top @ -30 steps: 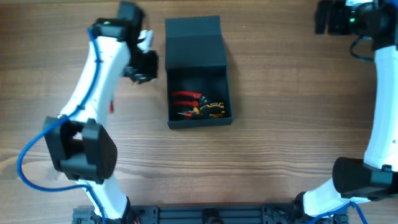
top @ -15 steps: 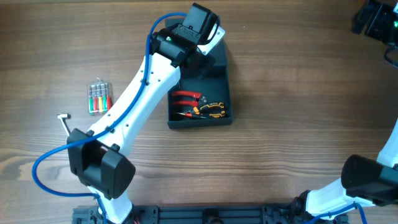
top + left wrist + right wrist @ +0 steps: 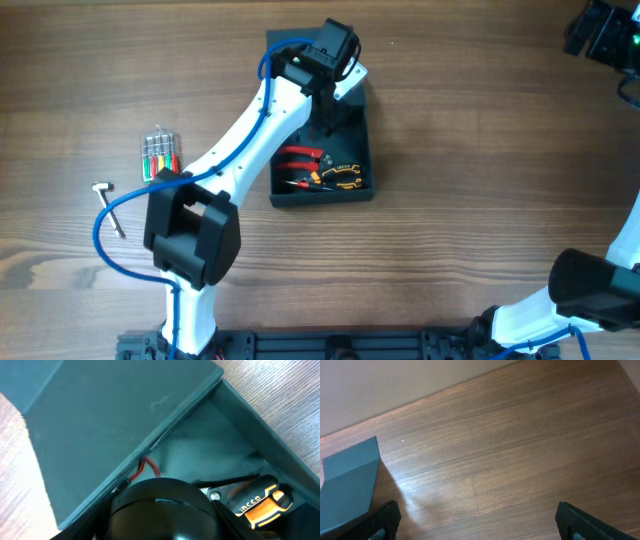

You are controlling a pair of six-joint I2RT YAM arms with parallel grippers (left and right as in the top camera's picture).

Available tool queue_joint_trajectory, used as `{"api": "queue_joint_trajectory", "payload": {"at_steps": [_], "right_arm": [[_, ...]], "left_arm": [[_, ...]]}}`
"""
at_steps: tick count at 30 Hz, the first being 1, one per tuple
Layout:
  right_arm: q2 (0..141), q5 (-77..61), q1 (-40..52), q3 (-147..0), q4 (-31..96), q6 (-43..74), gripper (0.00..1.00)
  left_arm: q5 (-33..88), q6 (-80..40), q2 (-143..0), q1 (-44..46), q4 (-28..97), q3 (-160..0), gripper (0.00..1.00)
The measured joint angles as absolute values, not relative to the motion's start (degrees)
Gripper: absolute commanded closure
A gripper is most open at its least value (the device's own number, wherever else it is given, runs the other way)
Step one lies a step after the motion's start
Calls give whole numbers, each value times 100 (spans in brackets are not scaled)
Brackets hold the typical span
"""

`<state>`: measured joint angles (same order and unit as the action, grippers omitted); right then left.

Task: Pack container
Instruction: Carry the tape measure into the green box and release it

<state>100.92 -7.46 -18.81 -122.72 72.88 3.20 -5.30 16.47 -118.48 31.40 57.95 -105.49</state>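
Far left on the desk (image 3: pixel 450 250): an L-shaped hex key (image 3: pixel 108 195) and just beyond it a clear screwdriver set (image 3: pixel 160 153). Both lie well apart from the box and have not moved in the last half second.

The left arm (image 3: pixel 250 130) is the big change. A second ago it was over bare desk left of the box; it has since swung right, and the left gripper (image 3: pixel 328 112) now hangs over the far half of the container (image 3: pixel 322 196).

The container sits mid-desk, toward the far edge, with its lid (image 3: pixel 115 415) open and folded back. Red pliers (image 3: pixel 300 157) and orange-black pliers (image 3: pixel 340 176) are already inside, in the near half.

The left wrist view looks straight into the box, but a black rounded shape (image 3: pixel 160 510) fills the bottom of the picture. The left gripper is about half open, and that shape is most likely something it carries.

Judgement: this reads as an approach to drop an item in, or to reach the lid. Packing looks unfinished, since two tools are still out on the desk.

Far right: the right arm (image 3: pixel 600 290) has pulled its wrist to the top corner and is parked. The right gripper (image 3: pixel 477 527) has its fingers spread wide with nothing between them, only bare desk below.
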Motion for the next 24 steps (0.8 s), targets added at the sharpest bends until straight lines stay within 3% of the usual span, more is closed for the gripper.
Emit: {"api": "queue_joint_trajectory", "payload": {"at_steps": [24], "right_arm": [[10092, -749, -1881, -12272, 7334, 320, 0]], "left_arm": [[-49, 1669, -12510, 3369, 5706, -10549, 96]]}}
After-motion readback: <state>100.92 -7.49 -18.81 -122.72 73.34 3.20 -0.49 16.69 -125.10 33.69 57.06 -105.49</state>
